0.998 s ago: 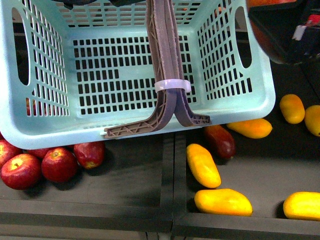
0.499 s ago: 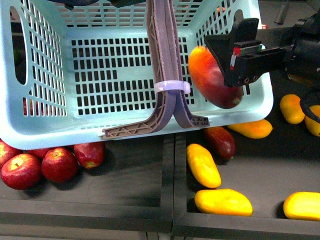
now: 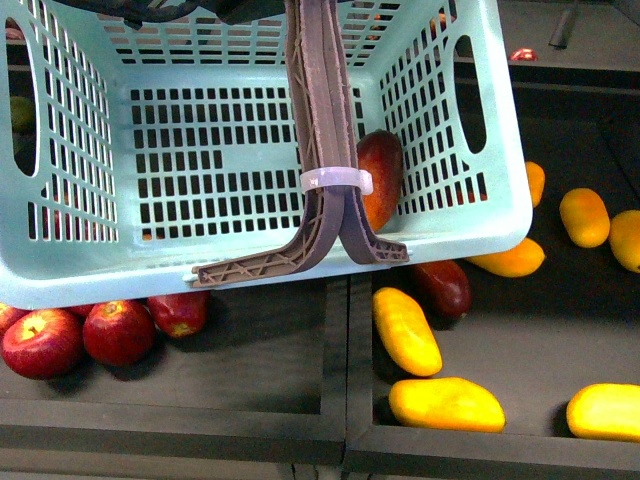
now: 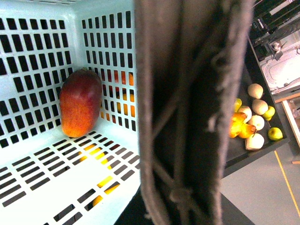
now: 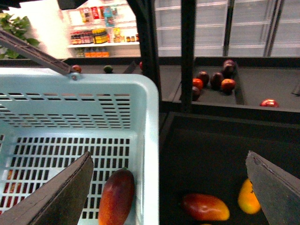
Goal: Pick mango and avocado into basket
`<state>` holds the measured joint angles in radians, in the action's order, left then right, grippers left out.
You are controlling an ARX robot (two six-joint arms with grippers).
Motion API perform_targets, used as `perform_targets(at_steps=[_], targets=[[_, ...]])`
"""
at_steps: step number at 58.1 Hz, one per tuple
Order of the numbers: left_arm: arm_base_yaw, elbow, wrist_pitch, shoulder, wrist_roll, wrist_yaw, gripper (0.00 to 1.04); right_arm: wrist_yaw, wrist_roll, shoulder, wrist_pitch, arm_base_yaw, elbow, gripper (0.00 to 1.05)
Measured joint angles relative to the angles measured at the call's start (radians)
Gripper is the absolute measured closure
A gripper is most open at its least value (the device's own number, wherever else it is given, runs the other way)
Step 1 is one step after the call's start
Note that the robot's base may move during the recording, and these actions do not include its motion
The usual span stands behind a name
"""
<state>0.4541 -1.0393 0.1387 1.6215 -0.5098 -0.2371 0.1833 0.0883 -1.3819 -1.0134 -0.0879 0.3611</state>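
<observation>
red-orange mango (image 3: 380,175) lies in the basket (image 3: 60,270) against its right wall, our right gripper (image 5: 168,159) hangs spread wide and empty, the left gripper (image 3: 262,8) fingers we cannot make out, so we judge the next move calls for finding and grasping the avocado, not clearly in view.

Grocery shop: fruit bins (image 3: 250,350), stocked shelves (image 5: 98,35)

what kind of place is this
Probably a grocery store's produce section: dark bins of red apples and yellow mangoes, a shopping basket, and stocked shelves beside glass-door coolers.
</observation>
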Motion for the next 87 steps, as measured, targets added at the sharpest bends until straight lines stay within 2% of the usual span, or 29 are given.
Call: perform_targets(at_steps=[9, 16, 23, 26, 29, 31, 59, 62, 66, 76, 87], targets=[[0.000, 0.000, 0.000, 0.000, 0.000, -0.002, 0.98, -0.042, 0.000, 0.214, 0.108, 0.035, -0.114, 0.08], [0.001, 0.000, 0.000, 0.000, 0.001, -0.005, 0.98, -0.134, 0.007, 0.572, 0.358, 0.013, -0.238, 0.08], [0.001, 0.000, 0.000, 0.000, 0.000, -0.002, 0.98, -0.328, 0.011, 0.942, 0.655, -0.124, -0.306, 0.08], [0.001, 0.000, 0.000, 0.000, 0.000, -0.001, 0.98, -0.409, 0.006, 1.038, 0.729, -0.184, -0.325, 0.08], [0.001, 0.000, 0.000, 0.000, 0.001, -0.001, 0.98, -0.538, 0.002, 1.147, 0.808, -0.280, -0.348, 0.08], [0.001, 0.000, 0.000, 0.000, 0.000, -0.001, 0.98, -0.558, 0.002, 1.170, 0.821, -0.307, -0.351, 0.08], [0.001, 0.000, 0.000, 0.000, 0.000, -0.001, 0.98, -0.569, 0.002, 1.180, 0.824, -0.320, -0.351, 0.08], [0.001, 0.000, 0.000, 0.000, 0.000, -0.001, 0.98, -0.584, -0.023, 1.216, 0.867, -0.324, -0.351, 0.14], [0.001, 0.000, 0.000, 0.000, 0.000, -0.002, 0.98, -0.549, -0.050, 1.272, 0.925, -0.301, -0.356, 0.24], [0.000, 0.000, 0.000, 0.000, 0.002, -0.001, 0.98, -0.442, -0.081, 1.339, 0.973, -0.185, -0.356, 0.53], [0.002, 0.000, 0.000, 0.000, -0.005, -0.005, 0.98, -0.432, -0.084, 1.345, 0.976, -0.162, -0.356, 0.23]])
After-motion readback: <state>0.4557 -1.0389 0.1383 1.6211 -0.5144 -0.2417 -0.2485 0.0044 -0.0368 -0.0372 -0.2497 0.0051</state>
